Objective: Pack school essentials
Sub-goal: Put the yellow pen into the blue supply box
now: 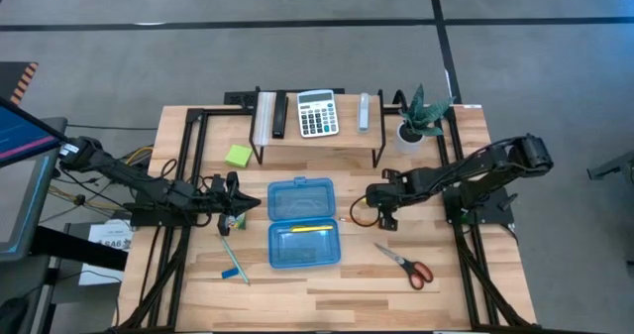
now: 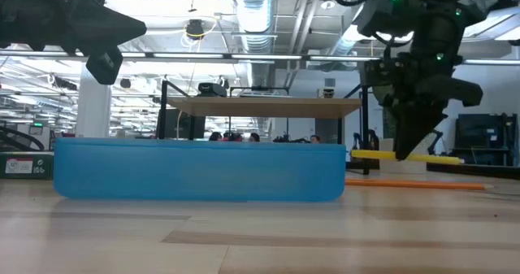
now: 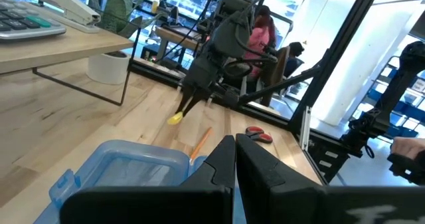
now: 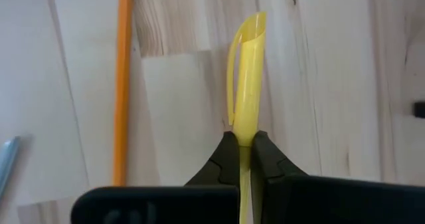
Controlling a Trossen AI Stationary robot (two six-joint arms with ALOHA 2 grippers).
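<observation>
The right gripper (image 4: 244, 144) has its jaws closed on a yellow pen (image 4: 247, 84), a smooth plastic barrel with a thin clip along one side and a slanted hollow end; in the low view the pen (image 2: 406, 156) hangs level, clear of the worktop (image 1: 327, 270). Just beside it on the pale, glued-strip wood lies a slim orange pencil (image 4: 122, 84), roughly parallel to the pen. This gripper (image 1: 377, 207) sits just right of the blue pencil case (image 1: 303, 221), a translucent rounded-corner plastic box lying open in two halves at the worktop's middle, with a yellow pencil (image 1: 308, 229) in the nearer half. Red-handled scissors (image 1: 407, 265) with steel blades lie near the front right, well apart from the case.

The left gripper (image 1: 236, 207) hovers just left of the case, its jaws pressed together with nothing between them. A thin blue pen (image 1: 234, 259) lies in front of it, and a lime-green sticky-note pad (image 1: 237, 156) lies behind it near the shelf leg.

At the back, a wooden shelf (image 1: 317, 141) on thin black metal legs carries a grey-white calculator (image 1: 317, 114). A spiky potted plant (image 1: 420, 117) in a white pot stands at its right end.
</observation>
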